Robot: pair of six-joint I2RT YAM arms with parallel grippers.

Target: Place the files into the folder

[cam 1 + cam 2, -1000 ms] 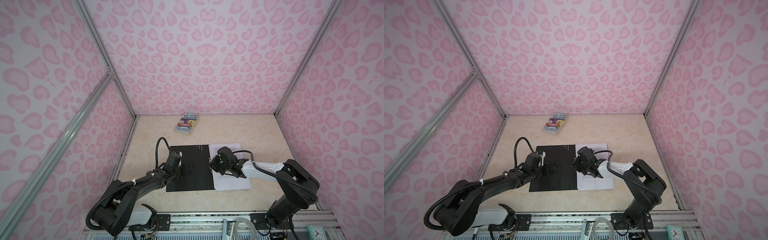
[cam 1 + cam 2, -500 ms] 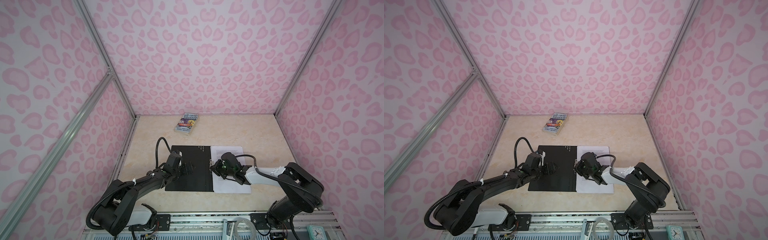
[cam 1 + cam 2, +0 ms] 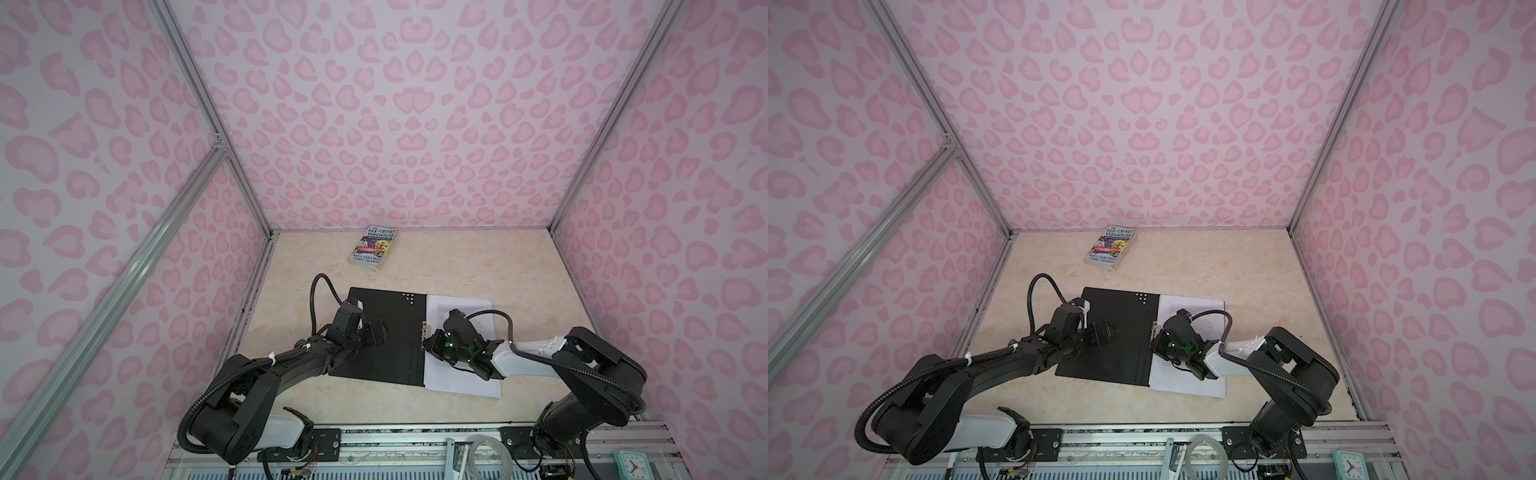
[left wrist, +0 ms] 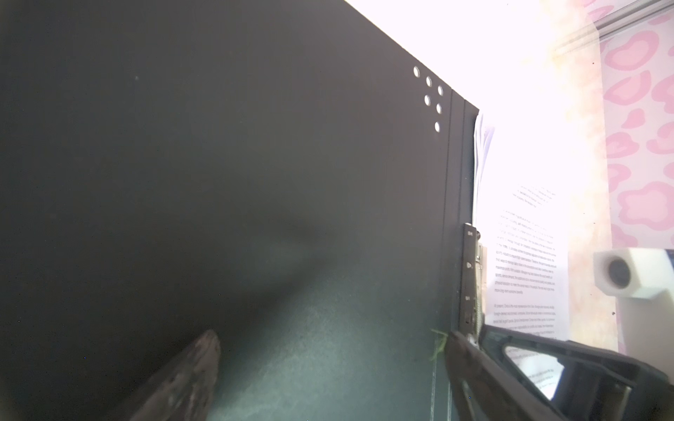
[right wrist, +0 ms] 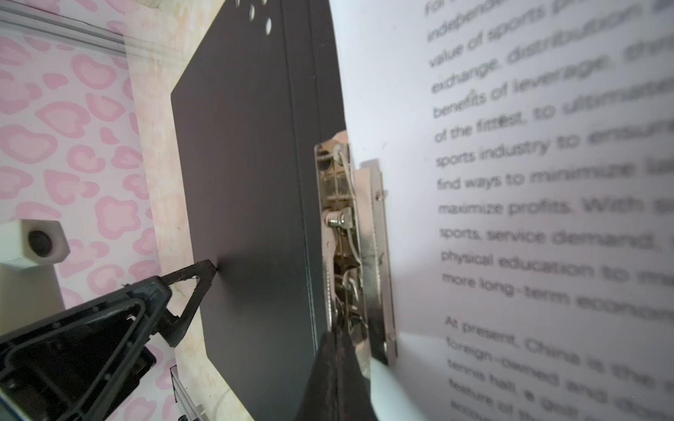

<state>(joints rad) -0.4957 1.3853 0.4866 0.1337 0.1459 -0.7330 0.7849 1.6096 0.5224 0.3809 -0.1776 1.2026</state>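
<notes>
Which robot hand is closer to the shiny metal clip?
Right. The right gripper is at the clip; the left gripper is over the black folder, farther off.

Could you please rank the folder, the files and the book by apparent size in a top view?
1. folder, lying open
2. files, partly behind the right gripper
3. book, farther off, clearly smallest

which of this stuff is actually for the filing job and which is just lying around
For the job:
- folder
- files, beside its spine
- metal clip
- left gripper, open at the left flap
- right gripper, shut at the clip

Lying about:
- book, near the back wall
- small clock, by the front rail
</notes>
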